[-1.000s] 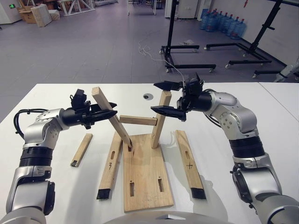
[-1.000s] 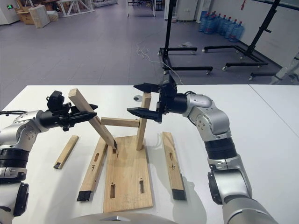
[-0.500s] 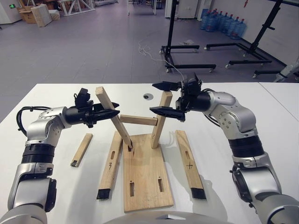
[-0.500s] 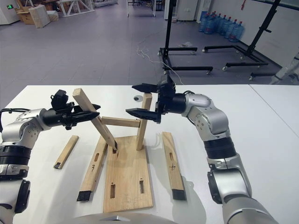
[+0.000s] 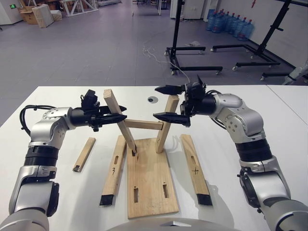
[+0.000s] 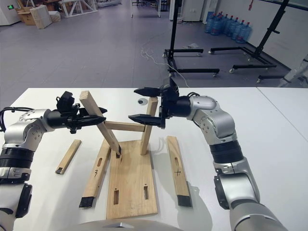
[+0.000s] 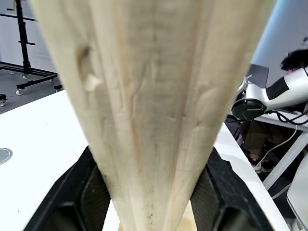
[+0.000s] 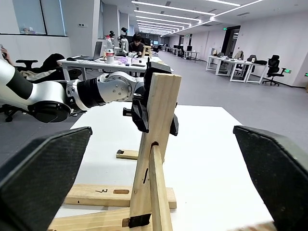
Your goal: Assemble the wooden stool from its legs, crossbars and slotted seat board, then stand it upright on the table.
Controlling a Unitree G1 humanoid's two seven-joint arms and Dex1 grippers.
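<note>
At my left pincer [image 5: 115,115]: clamped on the upper part of the left leg [image 5: 126,137], whose foot sits at a slot in the seat board [image 5: 150,173].
Change, left leg: over the last second I have swung it from a strong outward lean to a steeper stand, and my pincer has travelled inward with it.
Change, crossbar [image 5: 144,124]: its left end now appears to touch the left leg. Its right end meets the right leg [image 5: 163,134], which has hardly moved.
Change, right pincer [image 5: 155,102]: spread wide beside the right leg's top, gripping nothing, and drifted slightly inward.
Meaning: I judge the first leg pair is closing onto its crossbar. It is not yet square, and the second pair is untouched.
Loose crossbar [image 5: 84,154]: flat on the table [image 5: 72,202], left of the board.
Loose leg on the left [image 5: 113,173]: flat, just beside the board's left edge.
Loose leg on the right [image 5: 195,168]: flat, near the board's right edge.
In the way: nothing blocks the left leg's swing. The risk I see is the right leg tipping as I press, since my right pincer is not holding it.
</note>
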